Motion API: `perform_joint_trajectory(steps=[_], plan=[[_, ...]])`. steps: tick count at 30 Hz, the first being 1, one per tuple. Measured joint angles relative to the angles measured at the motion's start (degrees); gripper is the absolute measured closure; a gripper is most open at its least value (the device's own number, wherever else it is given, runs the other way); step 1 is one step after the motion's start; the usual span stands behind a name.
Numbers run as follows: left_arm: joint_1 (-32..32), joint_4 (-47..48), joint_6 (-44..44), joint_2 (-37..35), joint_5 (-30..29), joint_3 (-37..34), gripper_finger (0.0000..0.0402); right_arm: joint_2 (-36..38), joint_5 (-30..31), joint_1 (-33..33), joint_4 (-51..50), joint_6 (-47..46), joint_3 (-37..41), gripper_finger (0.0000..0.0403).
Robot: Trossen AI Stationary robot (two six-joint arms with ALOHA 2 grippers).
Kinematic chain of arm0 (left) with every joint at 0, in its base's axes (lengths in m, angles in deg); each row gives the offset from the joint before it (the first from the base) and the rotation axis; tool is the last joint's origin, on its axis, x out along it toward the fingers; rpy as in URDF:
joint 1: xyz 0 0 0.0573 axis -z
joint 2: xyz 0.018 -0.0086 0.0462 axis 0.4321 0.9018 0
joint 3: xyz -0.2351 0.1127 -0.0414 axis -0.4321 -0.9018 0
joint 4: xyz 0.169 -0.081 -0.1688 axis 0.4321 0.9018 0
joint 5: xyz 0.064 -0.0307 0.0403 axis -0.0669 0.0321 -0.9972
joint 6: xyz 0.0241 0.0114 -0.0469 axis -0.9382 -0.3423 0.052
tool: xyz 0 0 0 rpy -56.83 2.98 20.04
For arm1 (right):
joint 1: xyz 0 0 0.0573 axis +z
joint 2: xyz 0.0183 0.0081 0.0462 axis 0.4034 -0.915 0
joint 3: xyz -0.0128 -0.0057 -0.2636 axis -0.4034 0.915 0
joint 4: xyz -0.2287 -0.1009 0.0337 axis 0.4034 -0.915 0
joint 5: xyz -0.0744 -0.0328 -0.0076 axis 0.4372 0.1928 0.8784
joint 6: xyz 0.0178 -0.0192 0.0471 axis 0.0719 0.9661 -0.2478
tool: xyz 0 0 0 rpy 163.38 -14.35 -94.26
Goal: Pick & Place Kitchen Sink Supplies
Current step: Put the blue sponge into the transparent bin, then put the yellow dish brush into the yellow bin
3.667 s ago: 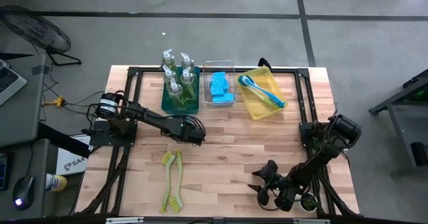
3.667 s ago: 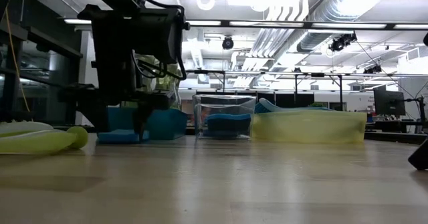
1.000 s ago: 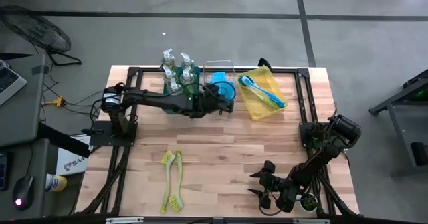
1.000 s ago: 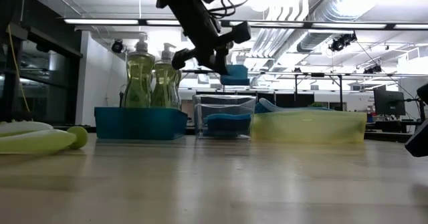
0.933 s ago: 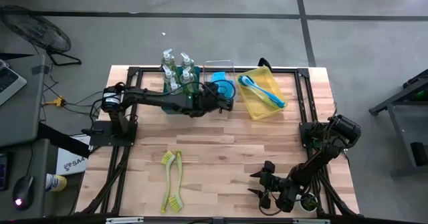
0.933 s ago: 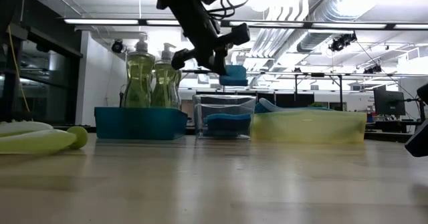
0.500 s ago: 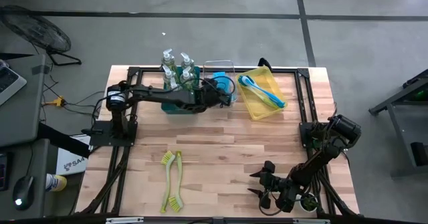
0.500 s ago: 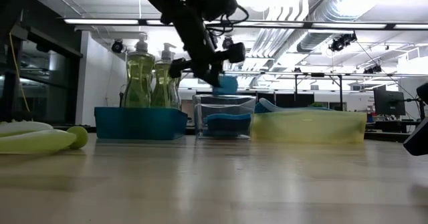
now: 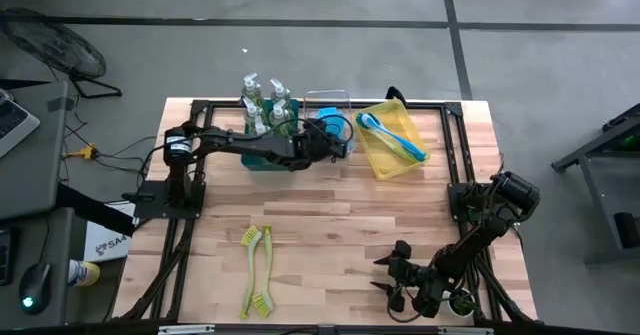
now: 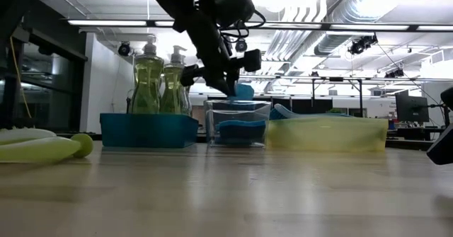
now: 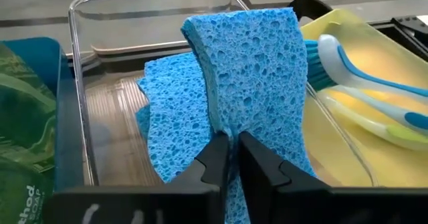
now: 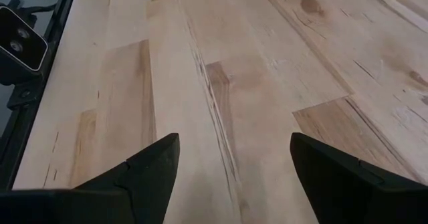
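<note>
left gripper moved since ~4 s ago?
Yes. The left gripper, shut on a blue sponge, has gone from mid-table near the green brushes to the far edge, over the clear bin.

Left arm extended across the table, its left gripper (image 11: 231, 158) raised with fingers pinched tight together. Right arm folded low; right gripper (image 12: 231, 160) fingers spread apart, empty.

The high view looks straight down on the whole table (image 9: 330, 215). The low view sits at tabletop height, facing level across to the far bins. The left wrist view looks closely into the clear bin (image 11: 107, 110), which the high and low views share. The right wrist view faces bare wood, close up.
</note>
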Motion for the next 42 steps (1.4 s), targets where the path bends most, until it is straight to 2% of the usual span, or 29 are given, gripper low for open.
perform_joint_trajectory(steps=[6, 13, 18, 24, 30, 37, 42], plan=[[0.0, 0.1, -1.4, 0.0, 0.2, 0.0, 0.0342, 0.0, 0.0, 0.0, 0.0, 0.0, 0.0, 0.0124], [0.0, 0.2, -1.4, 0.0, 2.6, 0.0, 0.028, 0.0, -0.2, 0.0, 0.0, -0.2, 0.0, 0.0124], [0.0, 0.0, -3.2, 0.0, 8.0, 0.0, 0.0244, 0.0, -0.5, 0.0, 0.0, -0.2, 0.0, 0.0124], [0.6, 0.1, -11.0, 0.0, 14.5, 1.2, 0.0239, 0.0, -0.8, 0.0, 0.0, -0.4, 0.0, 0.0124], [3.8, 1.3, -18.4, 0.0, 14.5, 4.5, 0.0239, 0.0, -1.0, 0.0, 0.0, -0.6, 0.0, 0.0124], [8.7, 14.6, -20.1, -0.1, 14.1, 10.1, 0.0239, 0.0, -2.5, 0.0, 0.0, -1.1, 0.0, 0.0124], [14.6, 27.9, -12.5, -0.1, 12.5, 13.3, 0.0239, 0.0, -3.0, 0.0, 0.0, -1.7, 0.0, 0.0124]])
